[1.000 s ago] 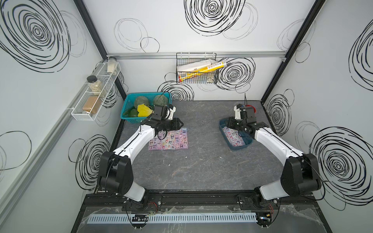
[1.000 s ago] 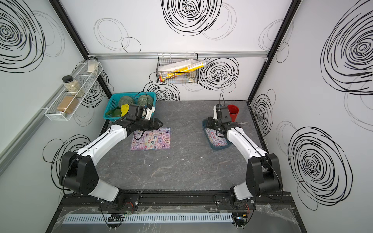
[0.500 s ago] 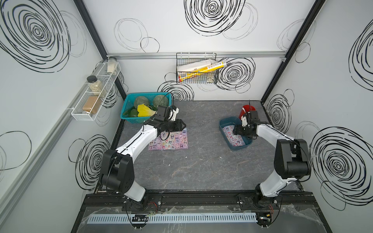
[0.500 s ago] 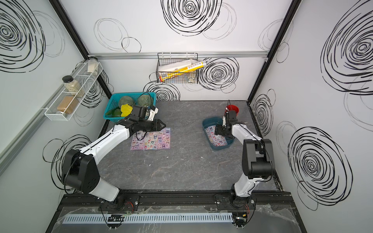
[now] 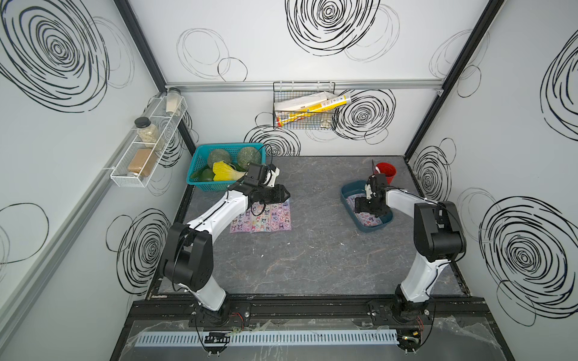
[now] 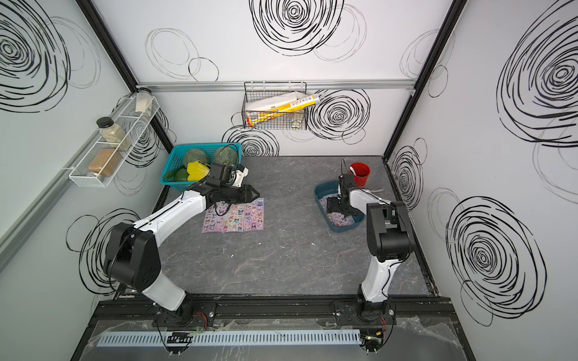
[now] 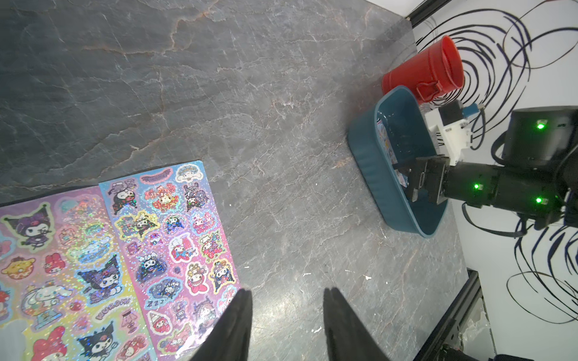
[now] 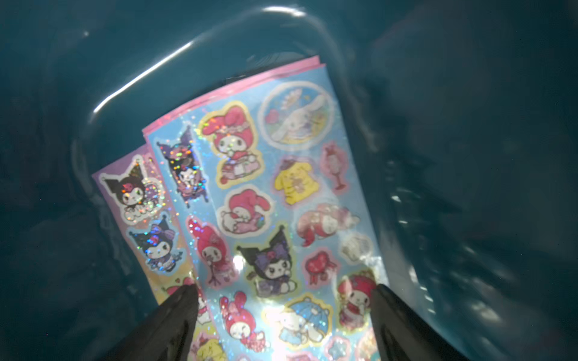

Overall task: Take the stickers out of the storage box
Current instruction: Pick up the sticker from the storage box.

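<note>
Right tool (image 8: 283, 290): jaws wide, empty, nosed into box (image 8: 93, 62). Stickers (image 8: 269, 187) lie stacked beneath, between jaw tips; spread judged set to span sheet for pinch. Left tool (image 7: 287, 292): jaws parted, empty, hovering above desk (image 7: 250, 93). Laid-out sheets (image 7: 156, 234) just beside it; likely parked clear.

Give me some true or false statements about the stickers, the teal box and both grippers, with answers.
1. Several pastel cartoon sticker sheets lie flat on the grey marbled table. True.
2. The dark teal plastic storage box is empty. False: a stack of sheets lies in it.
3. The right gripper is open, down inside the box over that stack. True.
4. The left gripper grips a sheet. False: its jaws stand apart with nothing between them.
5. The red round cup lies tipped inside the box. False: it stands upright on the table beside the box.
</note>
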